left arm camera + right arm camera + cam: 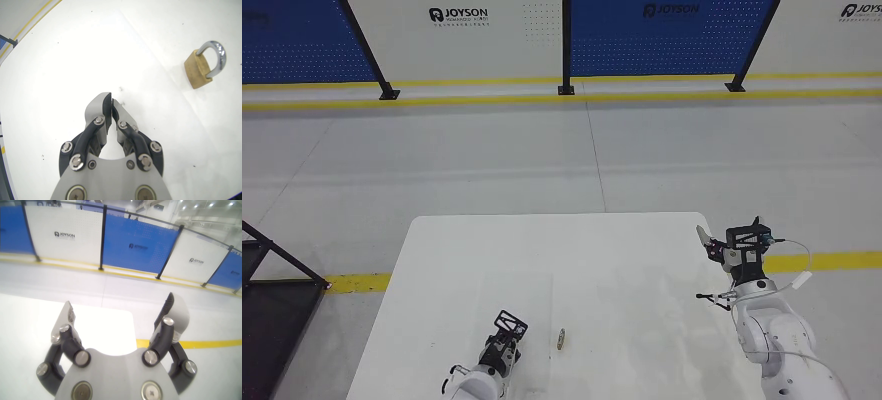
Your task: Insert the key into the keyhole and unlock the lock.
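Observation:
A brass padlock with a steel shackle stands upright on the white table; in the top view the padlock is a small shape near the front edge. My left gripper hovers just above the table a short way from the lock, shut with nothing between its pads; from above the left gripper sits to the lock's left. At the table's far right corner my right gripper is held up above the tabletop, open and empty, and in the top view the right gripper sits by that right edge.
Beyond the table is grey floor with yellow lines and a fence of blue and white panels. A dark frame stands off the table's left side. Bare white tabletop stretches between the two arms.

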Controlling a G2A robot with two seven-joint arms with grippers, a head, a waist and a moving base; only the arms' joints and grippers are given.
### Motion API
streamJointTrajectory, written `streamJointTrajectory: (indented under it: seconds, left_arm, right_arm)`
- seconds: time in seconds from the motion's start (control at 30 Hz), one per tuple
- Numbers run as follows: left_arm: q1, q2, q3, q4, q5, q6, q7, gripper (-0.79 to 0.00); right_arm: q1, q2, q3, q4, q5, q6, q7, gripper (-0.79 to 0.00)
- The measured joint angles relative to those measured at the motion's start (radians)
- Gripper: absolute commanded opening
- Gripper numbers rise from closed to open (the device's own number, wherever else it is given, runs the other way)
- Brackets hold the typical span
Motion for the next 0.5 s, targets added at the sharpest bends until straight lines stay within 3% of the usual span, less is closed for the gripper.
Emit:
streamJointTrajectory:
  seconds: [0.33, 0.5]
  left_arm:
    - [0.051, 0.006, -0.030, -0.069, 0.002, 0.013, 0.055, -0.785]
    - [0.113, 0.013, -0.095, -0.134, -0.102, -0.010, 0.230, -0.785]
  right_arm:
    - [0.000, 0.000, 0.000, 0.000, 0.000, 0.000, 0.000, 0.000]
    - [0.000, 0.000, 0.000, 0.000, 0.000, 0.000, 0.000, 0.000]
